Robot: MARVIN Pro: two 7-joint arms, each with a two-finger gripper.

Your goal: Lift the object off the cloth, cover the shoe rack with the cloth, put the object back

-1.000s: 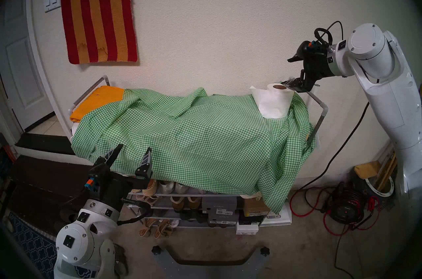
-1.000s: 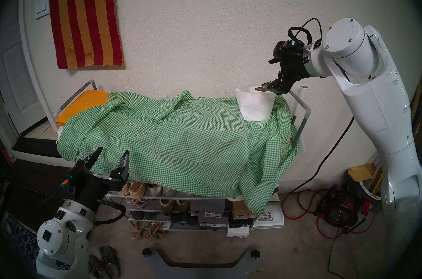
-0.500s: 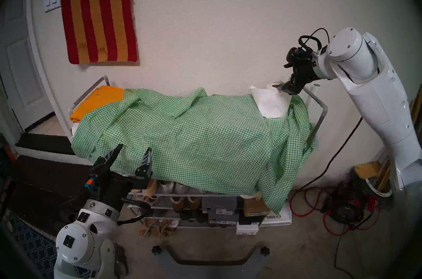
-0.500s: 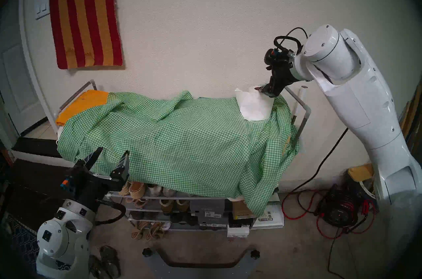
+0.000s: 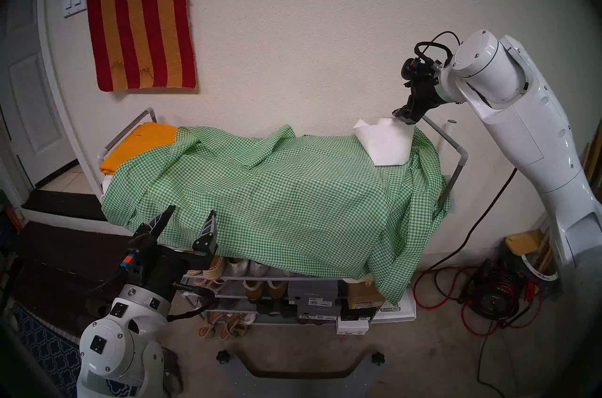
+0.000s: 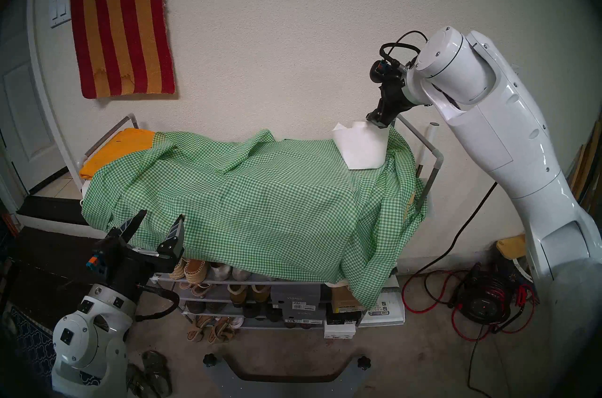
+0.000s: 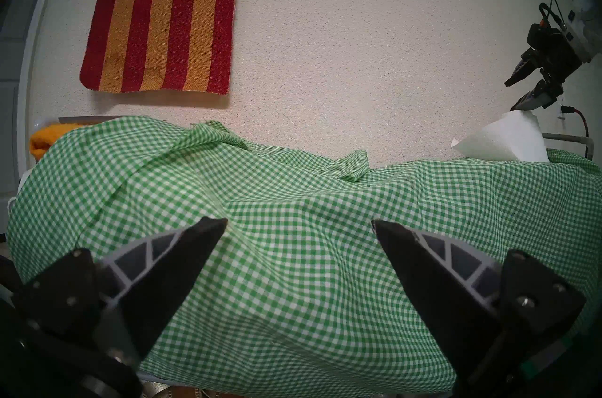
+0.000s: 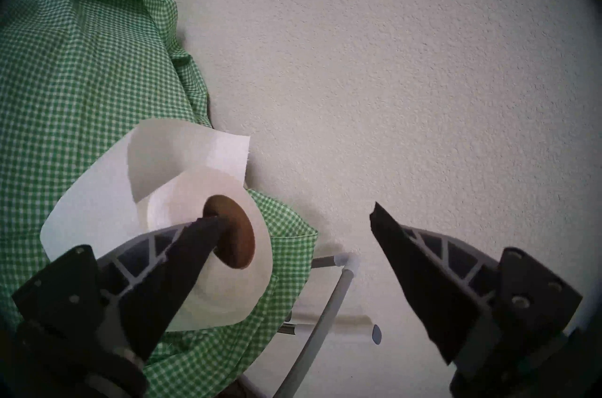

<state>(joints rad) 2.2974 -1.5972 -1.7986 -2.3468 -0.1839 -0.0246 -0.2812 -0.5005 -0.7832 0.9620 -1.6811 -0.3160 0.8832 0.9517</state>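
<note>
The white tissue roll [image 5: 387,143] stands upright on the green gingham cloth [image 5: 277,198] at the far right end of the shoe rack [image 5: 457,172], its loose sheet trailing to the left. The cloth drapes over the rack's top and front. My right gripper [image 5: 399,115] is open and tilted down onto the roll's top. In the right wrist view one finger [image 8: 182,257] has its tip at the roll's [image 8: 166,205] brown core [image 8: 237,241], the other hangs past it on the wall side. My left gripper [image 5: 193,210] is open and empty at the cloth's front left.
A folded orange-yellow cloth [image 5: 140,143] lies on the rack's left end. A red-and-gold striped rug [image 5: 140,13] hangs on the wall close behind. Shoes and boxes [image 5: 309,296] fill the lower shelves. A red cable and reel [image 5: 495,293] lie on the floor at right.
My right arm has swung in to the left and tilted its open gripper down onto the top of the roll, hiding the core in the head views. The left arm has not moved.
</note>
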